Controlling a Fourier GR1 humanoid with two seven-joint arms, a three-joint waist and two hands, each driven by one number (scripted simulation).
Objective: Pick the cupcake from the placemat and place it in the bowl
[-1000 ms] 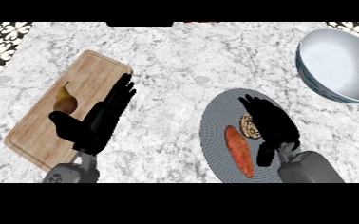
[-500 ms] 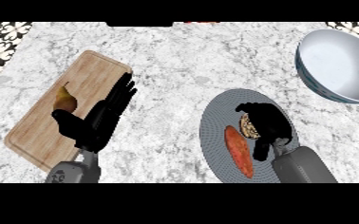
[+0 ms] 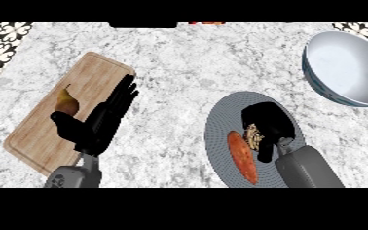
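- A marble counter (image 3: pixel 187 68) was seen from steeply above, with two grey forearms coming in from the near edge.
- A round grey placemat (image 3: pixel 223 122) lay on the near right part of the counter.
- The cupcake (image 3: pixel 253 135) was on the placemat, near its middle, and only a small speckled patch of it could be seen.
- The right hand (image 3: pixel 273 122) was over the cupcake, its fingers curled round the far side and the thumb set against the near side, so the cupcake was taken to be gripped.
- Whether the cupcake had been lifted off the placemat could not be told from this view.
- A long orange food (image 3: pixel 243 158) lay on the placemat just left of the cupcake and was not touched by the hand.
- The bowl (image 3: pixel 343 66), pale and with nothing seen inside it, stood at the far right, partly cut off by the edge and well apart from the placemat.
- A wooden board (image 3: pixel 43 141) lay at the left with a pear (image 3: pixel 66 102) on it.
- The left hand (image 3: pixel 97 124) was held flat over the board's right edge, just beside the pear, fingers straight and together, with nothing in it.
- Progress was judged as early: the grasp appeared to be made, but the lift, the carry to the far right and the release into the bowl were not yet done.
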